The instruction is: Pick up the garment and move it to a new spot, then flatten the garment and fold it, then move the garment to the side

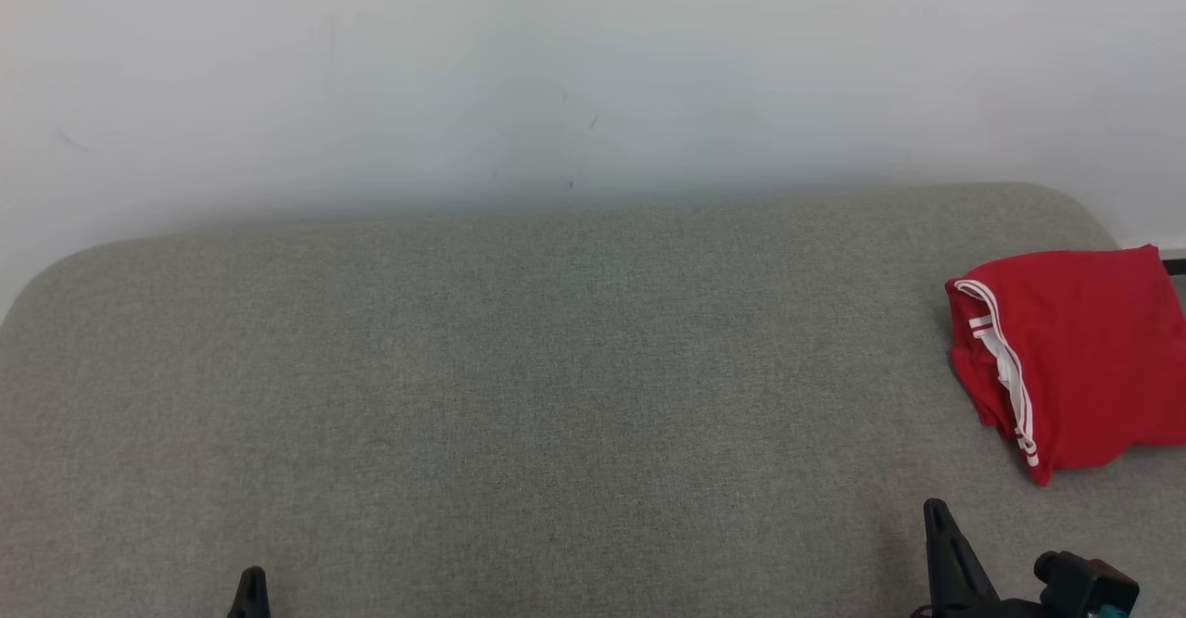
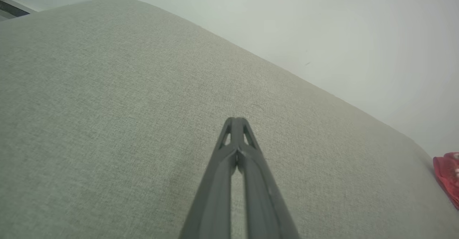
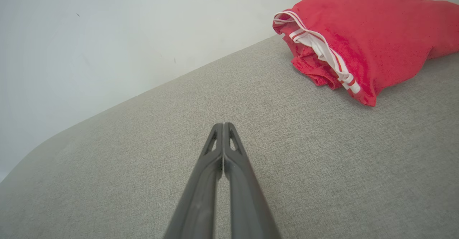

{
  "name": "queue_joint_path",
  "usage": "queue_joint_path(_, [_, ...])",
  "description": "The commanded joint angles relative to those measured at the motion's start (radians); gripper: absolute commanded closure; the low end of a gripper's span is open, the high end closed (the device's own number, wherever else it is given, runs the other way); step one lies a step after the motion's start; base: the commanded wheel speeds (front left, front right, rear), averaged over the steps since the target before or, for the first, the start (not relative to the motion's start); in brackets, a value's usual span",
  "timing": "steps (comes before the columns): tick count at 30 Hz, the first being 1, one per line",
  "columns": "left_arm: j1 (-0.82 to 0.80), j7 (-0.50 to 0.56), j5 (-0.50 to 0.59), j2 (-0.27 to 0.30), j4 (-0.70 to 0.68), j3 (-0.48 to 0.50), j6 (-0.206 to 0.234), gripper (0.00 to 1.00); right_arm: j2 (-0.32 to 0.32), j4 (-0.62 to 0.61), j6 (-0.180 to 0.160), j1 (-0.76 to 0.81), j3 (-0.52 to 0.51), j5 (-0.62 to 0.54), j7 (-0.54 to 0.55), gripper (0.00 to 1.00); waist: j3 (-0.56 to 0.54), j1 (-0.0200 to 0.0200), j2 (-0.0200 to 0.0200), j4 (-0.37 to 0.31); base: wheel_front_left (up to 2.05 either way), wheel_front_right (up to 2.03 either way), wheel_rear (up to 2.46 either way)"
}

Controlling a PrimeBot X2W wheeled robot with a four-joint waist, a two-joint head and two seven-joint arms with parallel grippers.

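Note:
The garment [image 1: 1075, 359] is red with white striped trim, folded into a compact bundle at the far right of the grey cushioned surface [image 1: 556, 396]. In the right wrist view the garment [image 3: 362, 42] lies ahead and to the right of my right gripper [image 3: 223, 125], whose fingers are pressed together with nothing between them. My right gripper [image 1: 934, 509] sits low at the lower right, below the garment and apart from it. My left gripper [image 1: 252, 576] peeks in at the lower left. Its fingertips meet in the left wrist view [image 2: 236, 120], holding nothing; a red edge of the garment [image 2: 448, 176] shows far right.
A pale wall [image 1: 593, 71] rises behind the cushioned surface, whose back corners are rounded. Bare grey fabric spreads across the middle and left. A dark strip [image 1: 1175, 267] shows at the wall base behind the garment.

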Motion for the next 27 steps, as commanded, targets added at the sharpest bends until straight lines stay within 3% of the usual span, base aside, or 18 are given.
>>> queue_joint_path(1, [-0.031, 0.007, -0.041, 0.006, -0.018, 0.001, -0.001, 1.0, -0.001, -0.02, 0.0, -0.026, -0.006, 0.037, 0.007, 1.0, 0.0, 0.0, -0.0001, 0.0, 0.0, 0.0, 0.0])
queue_joint_path(27, [-0.088, 0.105, -0.425, 0.009, -0.02, -0.003, -0.013, 1.0, -0.001, -0.059, -0.001, -0.052, -0.041, 0.43, 0.104, 1.0, 0.011, 0.0, -0.0001, 0.005, 0.0, 0.0, 0.0])
